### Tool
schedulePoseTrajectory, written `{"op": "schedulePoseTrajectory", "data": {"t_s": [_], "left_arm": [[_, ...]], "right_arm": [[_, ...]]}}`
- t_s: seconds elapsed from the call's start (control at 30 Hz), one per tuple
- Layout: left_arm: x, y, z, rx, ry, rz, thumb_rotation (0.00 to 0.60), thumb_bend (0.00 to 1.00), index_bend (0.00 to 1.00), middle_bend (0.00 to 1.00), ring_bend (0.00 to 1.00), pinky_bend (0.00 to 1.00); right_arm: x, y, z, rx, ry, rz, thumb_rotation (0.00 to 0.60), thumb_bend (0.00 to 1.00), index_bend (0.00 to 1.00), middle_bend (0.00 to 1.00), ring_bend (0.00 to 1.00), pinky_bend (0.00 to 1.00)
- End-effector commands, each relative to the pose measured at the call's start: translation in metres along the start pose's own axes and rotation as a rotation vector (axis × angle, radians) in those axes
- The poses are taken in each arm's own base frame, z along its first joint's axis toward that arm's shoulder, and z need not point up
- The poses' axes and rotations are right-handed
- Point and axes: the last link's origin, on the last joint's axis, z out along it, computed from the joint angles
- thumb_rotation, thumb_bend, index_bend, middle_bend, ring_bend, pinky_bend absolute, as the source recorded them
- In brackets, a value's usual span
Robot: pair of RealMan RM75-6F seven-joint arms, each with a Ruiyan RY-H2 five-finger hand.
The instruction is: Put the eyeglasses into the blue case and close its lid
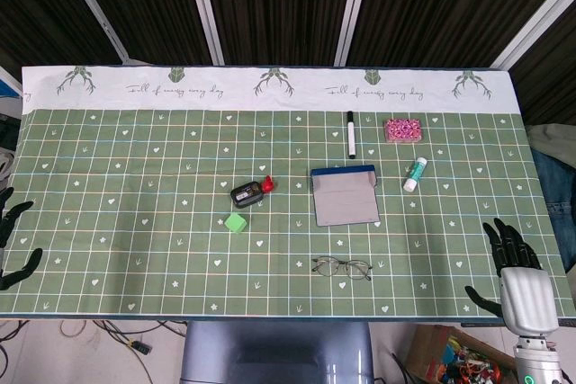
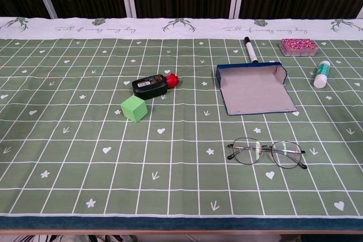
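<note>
Head view: one eyeglasses (image 1: 342,267), one open blue case (image 1: 344,195), two empty hands, left hand (image 1: 13,236) and right hand (image 1: 513,263), fingers spread

We see a table (image 1: 108,186) under a green grid-patterned cloth (image 1: 135,222) with a white border. On it lie the eyeglasses (image 1: 342,267), the open blue case (image 1: 345,195), a black marker (image 1: 351,134), a pink box (image 1: 402,129), a white tube (image 1: 415,174), a black bottle with a red cap (image 1: 251,192) and a green cube (image 1: 236,222).
</note>
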Motion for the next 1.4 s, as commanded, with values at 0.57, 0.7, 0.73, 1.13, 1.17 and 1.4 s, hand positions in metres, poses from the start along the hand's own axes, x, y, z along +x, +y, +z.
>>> {"op": "schedulePoseTrajectory", "data": {"t_s": [0.57, 0.7, 0.73, 1.13, 1.17, 1.4], "left_arm": [[0.000, 0.000, 0.000, -0.001, 0.001, 0.000, 0.600, 0.32, 0.15, 0.00, 0.00, 0.00], [0.001, -0.001, 0.000, 0.002, 0.004, -0.001, 0.600, 0.32, 0.15, 0.00, 0.00, 0.00], [0.001, -0.001, 0.000, 0.003, 0.003, -0.001, 0.600, 0.32, 0.15, 0.00, 0.00, 0.00], [0.003, -0.002, -0.001, 0.017, 0.014, -0.022, 0.600, 0.32, 0.15, 0.00, 0.00, 0.00], [0.003, -0.002, -0.001, 0.016, 0.012, -0.023, 0.600, 0.32, 0.15, 0.00, 0.00, 0.00], [0.002, 0.000, -0.001, 0.009, 0.005, -0.021, 0.600, 0.32, 0.15, 0.00, 0.00, 0.00]], "right_arm": [[0.000, 0.000, 0.000, -0.003, -0.002, -0.001, 0.600, 0.12, 0.05, 0.05, 0.07, 0.20], [0.001, 0.001, 0.000, -0.007, 0.000, -0.001, 0.600, 0.12, 0.05, 0.05, 0.07, 0.20], [0.001, 0.001, 0.000, -0.009, -0.001, -0.001, 0.600, 0.12, 0.05, 0.05, 0.07, 0.20], [-0.003, 0.005, 0.014, -0.034, -0.075, 0.059, 0.600, 0.12, 0.06, 0.04, 0.05, 0.20], [-0.002, 0.004, 0.019, -0.029, -0.092, 0.076, 0.600, 0.12, 0.07, 0.04, 0.04, 0.20], [-0.005, -0.011, 0.062, -0.010, -0.216, 0.125, 0.600, 0.12, 0.15, 0.03, 0.02, 0.20]]}}
